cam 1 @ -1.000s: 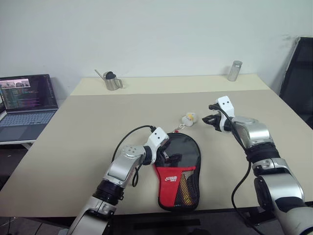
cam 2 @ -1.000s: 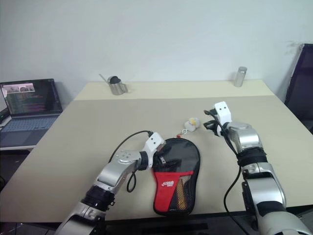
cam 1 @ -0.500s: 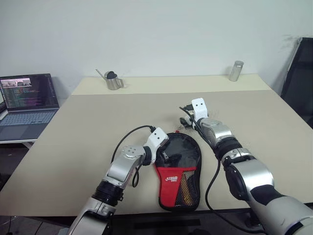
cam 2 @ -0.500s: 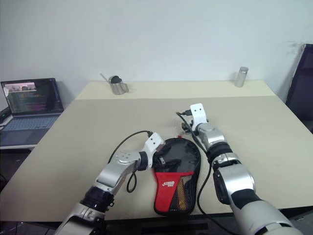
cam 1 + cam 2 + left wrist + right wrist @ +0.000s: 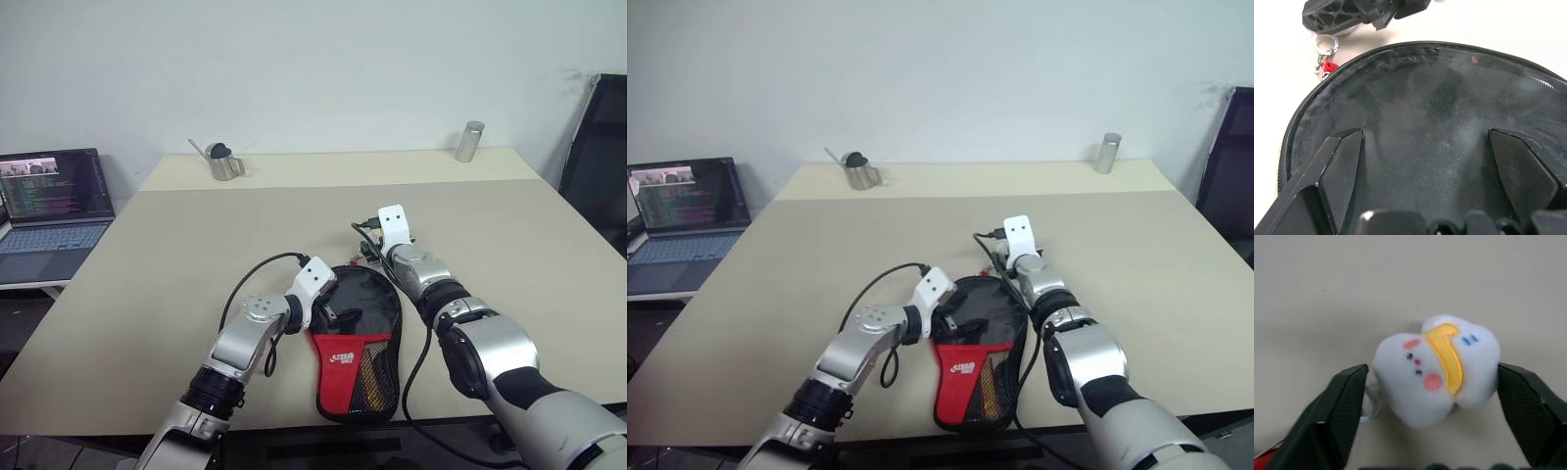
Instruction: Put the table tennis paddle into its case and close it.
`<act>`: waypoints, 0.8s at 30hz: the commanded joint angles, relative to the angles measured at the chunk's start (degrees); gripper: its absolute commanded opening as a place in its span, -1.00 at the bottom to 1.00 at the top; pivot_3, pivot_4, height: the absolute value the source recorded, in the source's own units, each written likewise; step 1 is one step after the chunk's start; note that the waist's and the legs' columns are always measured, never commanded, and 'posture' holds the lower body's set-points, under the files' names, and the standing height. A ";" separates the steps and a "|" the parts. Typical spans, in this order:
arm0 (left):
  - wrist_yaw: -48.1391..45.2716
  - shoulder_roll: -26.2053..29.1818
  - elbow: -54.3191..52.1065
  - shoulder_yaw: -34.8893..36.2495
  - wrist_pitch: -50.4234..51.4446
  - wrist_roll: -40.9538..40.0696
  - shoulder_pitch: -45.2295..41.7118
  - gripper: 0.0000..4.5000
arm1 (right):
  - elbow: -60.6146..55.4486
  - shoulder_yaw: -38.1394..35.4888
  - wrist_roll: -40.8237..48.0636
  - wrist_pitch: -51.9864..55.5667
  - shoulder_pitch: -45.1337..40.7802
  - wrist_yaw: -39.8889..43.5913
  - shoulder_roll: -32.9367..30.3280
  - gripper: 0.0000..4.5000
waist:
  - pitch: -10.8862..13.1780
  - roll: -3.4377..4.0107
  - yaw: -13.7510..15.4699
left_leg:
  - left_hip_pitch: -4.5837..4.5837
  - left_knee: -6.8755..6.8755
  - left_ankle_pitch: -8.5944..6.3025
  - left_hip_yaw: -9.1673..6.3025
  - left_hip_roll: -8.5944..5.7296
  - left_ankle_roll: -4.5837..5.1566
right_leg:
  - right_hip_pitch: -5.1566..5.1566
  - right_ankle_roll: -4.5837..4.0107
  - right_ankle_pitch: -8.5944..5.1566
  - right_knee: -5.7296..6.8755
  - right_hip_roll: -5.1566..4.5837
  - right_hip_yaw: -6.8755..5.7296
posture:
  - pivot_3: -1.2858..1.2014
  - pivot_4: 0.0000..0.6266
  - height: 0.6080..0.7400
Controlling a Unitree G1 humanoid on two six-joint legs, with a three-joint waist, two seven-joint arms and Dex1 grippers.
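The case [image 5: 380, 299] lies flat near the table's front edge, black round part away from me, red part with mesh pocket toward me. A tan-yellow strip, the table tennis paddle's handle [image 5: 367, 370], shows through the mesh; the rest of the paddle is hidden. My left gripper [image 5: 338, 315] rests open on the case's black face [image 5: 1440, 112], fingers [image 5: 1339, 166] spread wide. My right gripper [image 5: 370, 251] is at the case's far end, open, with a white and yellow plush charm [image 5: 1437, 369] between its fingers [image 5: 1342, 406]. A key ring [image 5: 1325, 51] joins the charm to the case.
A laptop [image 5: 54, 196] stands on a side table at the left. A metal jug [image 5: 225, 164] and a metal canister [image 5: 470, 142] stand at the table's far edge. A black chair [image 5: 600, 157] is at the right.
My right arm has swung left and down from the right of the charm, and its fingers now stand on either side of the charm. The left arm and the case have not moved.
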 commanded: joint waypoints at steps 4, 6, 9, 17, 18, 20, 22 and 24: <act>0.63 0.42 -2.28 1.17 0.56 -0.49 0.73 1.00 | -0.45 -1.56 0.57 -0.89 -1.96 -0.77 0.32 -0.06 | 0.00 0.00 -0.02 | 0.00 0.00 0.00 0.00 0.00 0.00 | 0.00 0.00 0.00 0.00 0.00 0.00 | 0.03 -0.52 1.00; 0.55 0.43 -2.52 1.19 0.76 -0.65 0.92 1.00 | -0.72 -1.81 0.75 -0.62 -2.21 -0.50 -0.12 -0.37 | 0.00 0.00 -0.03 | 0.00 0.00 0.00 0.00 0.00 0.00 | 0.00 0.00 0.00 0.00 0.00 0.00 | 0.03 -0.52 1.00; 0.51 0.37 -2.68 1.19 0.92 -0.70 1.02 1.00 | -1.21 -1.57 0.15 -0.68 -2.03 -0.05 -1.52 -0.72 | 0.00 0.00 -0.02 | 0.00 0.00 0.00 0.00 0.00 0.00 | 0.00 0.00 0.00 0.00 0.00 0.00 | 0.03 -0.52 1.00; -0.02 -0.23 -1.10 0.88 0.31 -0.57 0.26 1.00 | -4.02 0.64 -1.76 2.24 0.88 5.58 -7.56 -0.98 | 0.00 0.00 0.59 | -0.01 0.01 0.00 -0.01 -0.03 0.00 | 0.02 0.00 0.00 -0.01 -0.01 -0.02 | 0.03 -0.52 1.00; -0.08 -0.28 -0.97 0.84 0.25 -0.56 0.20 1.00 | -4.82 1.22 -2.12 2.67 1.32 6.61 -8.44 -0.98 | 0.00 0.00 0.69 | -0.02 0.02 0.00 -0.01 -0.04 0.00 | 0.03 0.00 0.00 -0.01 -0.01 -0.03 | 0.03 -0.52 1.00; -0.22 -0.35 -0.59 0.78 0.08 -0.50 0.06 1.00 | -7.03 2.33 -2.96 3.86 2.38 8.96 -10.27 -0.98 | 0.00 0.00 0.78 | -0.03 0.03 0.00 -0.02 -0.05 0.00 | 0.05 0.00 0.00 -0.03 -0.03 -0.05 | 0.03 -0.52 1.00; -0.35 -0.38 -0.14 0.73 -0.14 -0.42 -0.13 1.00 | -10.32 3.73 -3.61 5.31 3.79 12.26 -12.24 -0.98 | 0.00 0.00 0.81 | -0.03 0.04 0.00 -0.04 -0.06 0.00 | 0.08 0.00 0.00 -0.04 -0.04 -0.07 | 0.03 -0.52 1.00; -0.52 -0.36 0.29 0.63 -0.37 -0.32 -0.36 1.00 | -14.47 5.00 -3.99 7.16 5.42 15.97 -14.34 -0.98 | 0.00 0.00 0.84 | -0.03 0.05 0.00 -0.04 -0.06 0.01 | 0.08 0.00 0.00 -0.04 -0.04 -0.08 | 0.03 -0.52 1.00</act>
